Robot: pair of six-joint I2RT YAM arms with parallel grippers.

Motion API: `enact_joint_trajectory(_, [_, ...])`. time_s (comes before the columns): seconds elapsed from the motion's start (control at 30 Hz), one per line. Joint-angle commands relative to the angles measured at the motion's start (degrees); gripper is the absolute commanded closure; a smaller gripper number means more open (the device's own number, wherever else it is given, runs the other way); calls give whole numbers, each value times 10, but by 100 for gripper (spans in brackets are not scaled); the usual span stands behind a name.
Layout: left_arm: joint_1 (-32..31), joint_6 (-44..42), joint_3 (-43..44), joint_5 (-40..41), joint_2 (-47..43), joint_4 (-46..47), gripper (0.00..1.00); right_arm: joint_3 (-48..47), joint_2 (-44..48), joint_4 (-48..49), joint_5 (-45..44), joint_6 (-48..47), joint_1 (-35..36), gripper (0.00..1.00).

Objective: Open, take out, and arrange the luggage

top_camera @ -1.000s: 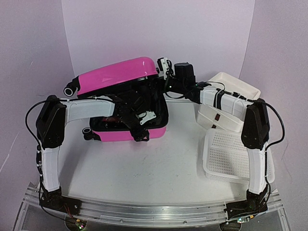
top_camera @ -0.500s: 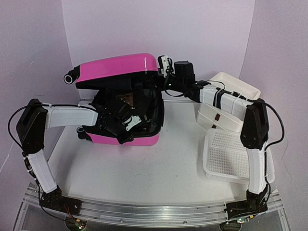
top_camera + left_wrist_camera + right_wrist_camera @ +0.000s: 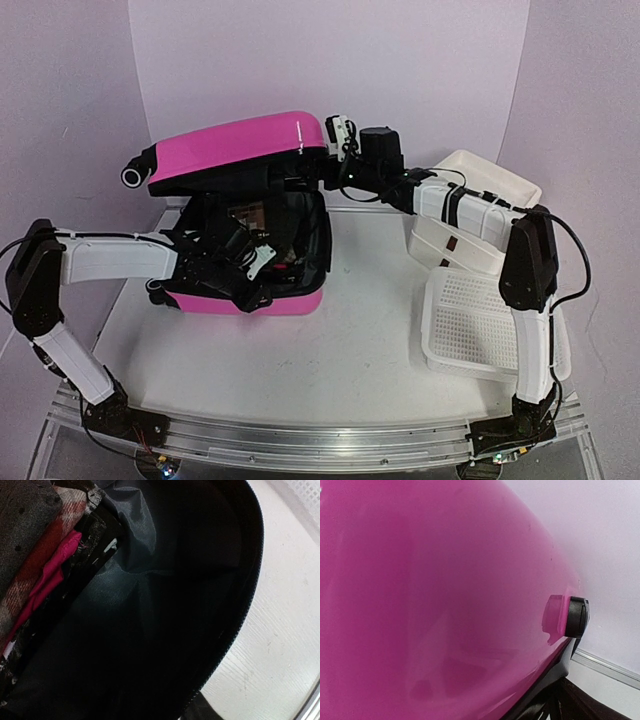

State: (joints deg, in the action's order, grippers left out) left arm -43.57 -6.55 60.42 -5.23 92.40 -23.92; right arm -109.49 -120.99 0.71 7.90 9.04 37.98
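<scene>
White tabletop (image 3: 360, 340), lilac backdrop walls (image 3: 420, 60). Pink luggage (image 3: 240, 145) lies open at rear left. Left arm (image 3: 110, 255) reaches into its lower half; jaws' state cannot be determined. Right arm (image 3: 450, 205) extends to the raised lid; jaws spread wide.

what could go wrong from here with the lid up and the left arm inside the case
1. The lid seems propped only by the right gripper at its edge. If that contact slips, the lid could drop onto the left arm reaching into the lower shell.
2. The left gripper works among dark lining. It might snag that instead of the folded clothes and drag the shell along.
</scene>
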Motion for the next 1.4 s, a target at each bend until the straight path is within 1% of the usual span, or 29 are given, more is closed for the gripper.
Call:
enact_joint_trajectory(0.0, [-30,116,-20,-75,-84,-95,48,-21,16,58,1,-4,0,2])
enact_joint_trajectory(0.03, [-30,129,-13,-75,-107,-96,40,-21,16,57,3,-3,0,2])
enact_joint_trajectory(0.13, [-30,175,15,-80,-186,-93,22,-20,16,57,4,0,0,2])
enact_joint_trajectory(0.2, [-29,222,34,-79,-230,-73,10,-19,18,57,4,2,0,2])
enact_joint_trajectory(0.23, [-29,250,39,-78,-249,-57,7,-18,19,57,4,3,0,2])
enact_joint_trajectory(0.3, [-28,338,35,-62,-284,-9,2,-19,19,59,5,7,1,2])
enact_joint_trajectory(0.33, [-28,385,25,-52,-306,33,1,-19,19,60,5,9,2,2])
enact_joint_trajectory(0.4, [-27,485,-4,-22,-332,83,1,-22,19,60,5,10,3,2])
enact_joint_trajectory(0.47, [-27,591,-47,23,-370,156,0,-26,18,60,4,11,3,2])
enact_joint_trajectory(0.57, [-26,713,-138,102,-419,305,0,-28,19,60,4,12,4,2])
enact_joint_trajectory(0.67, [-20,788,-193,181,-438,412,1,-23,23,61,3,10,5,2])
enact_joint_trajectory(0.77, [-6,845,-223,238,-431,485,1,-13,28,66,1,11,6,2])
enact_joint_trajectory(0.83, [10,853,-231,253,-412,544,0,-9,31,68,1,9,7,2])
enact_joint_trajectory(0.9, [41,840,-217,234,-383,584,1,-9,32,68,-1,8,7,2])
enact_joint_trajectory(0.97, [61,844,-208,222,-349,616,1,-9,32,68,-1,8,7,2])
enact_joint_trajectory(1.03, [63,836,-200,232,-317,653,1,-9,34,68,-2,10,8,2])
enact_joint_trajectory(1.1, [66,829,-182,243,-279,670,1,-9,35,68,-2,9,9,2])
enact_joint_trajectory(1.2, [70,848,-145,252,-224,687,2,-8,36,69,-3,9,10,2])
enact_joint_trajectory(1.23, [72,846,-131,255,-208,694,5,-5,38,69,-4,9,11,2])
enact_joint_trajectory(1.3, [78,824,-103,259,-185,710,22,2,45,69,-5,6,12,2])
enact_joint_trajectory(1.37, [82,799,-75,267,-170,714,34,18,54,69,-8,1,13,2])
